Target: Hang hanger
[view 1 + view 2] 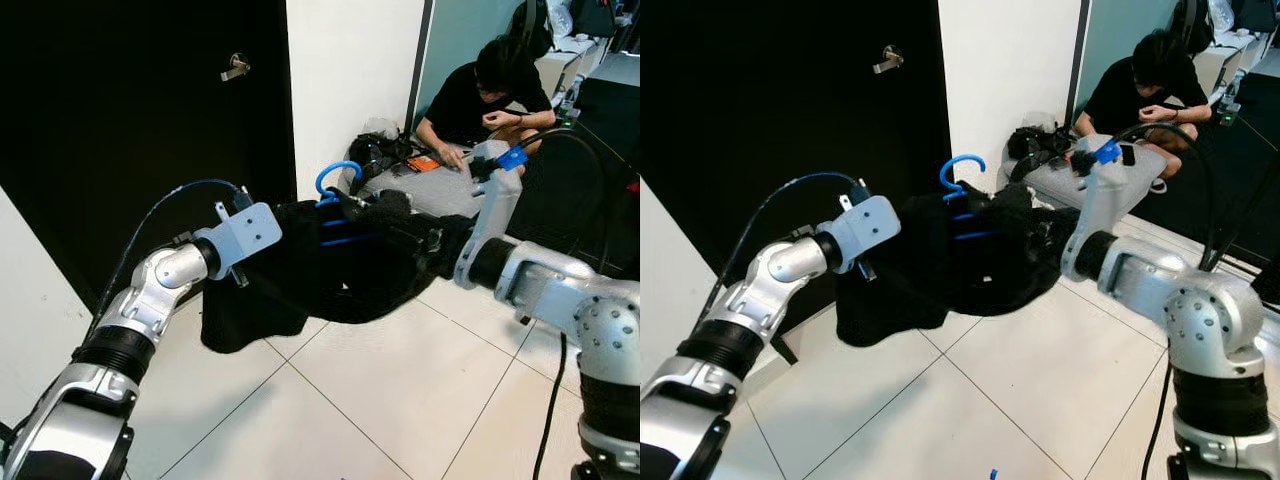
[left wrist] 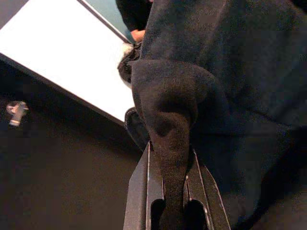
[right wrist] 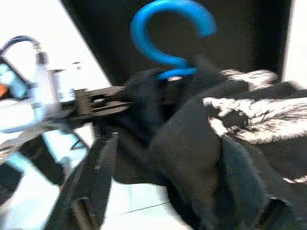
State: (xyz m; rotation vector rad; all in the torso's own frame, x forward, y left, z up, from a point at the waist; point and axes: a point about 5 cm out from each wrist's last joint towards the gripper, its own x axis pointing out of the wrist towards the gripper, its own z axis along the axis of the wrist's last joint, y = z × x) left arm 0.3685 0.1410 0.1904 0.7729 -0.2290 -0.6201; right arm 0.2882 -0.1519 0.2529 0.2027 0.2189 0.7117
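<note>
The left claw is pinching a fold of the black garment tight between its two fingers, with the cloth bunching up just past the fingertips. In the head views this claw is sitting at the garment's left edge, and the cloth is sagging below it toward the white tiled floor without touching it. The right claw is reaching in from the opposite side and is buried in the dark folds; whether its fingers are gripping or spread is something the pictures are not showing clearly. Between the two claws the blue hanger is lying inside the garment, its hook sticking up out of the cloth just above the right claw's fingers, and blue bars are showing through the fabric. Behind the left claw a black door with a metal handle is standing closed. Beyond the right claw, well apart from it, a person in black is sitting on the floor beside some bags.
</note>
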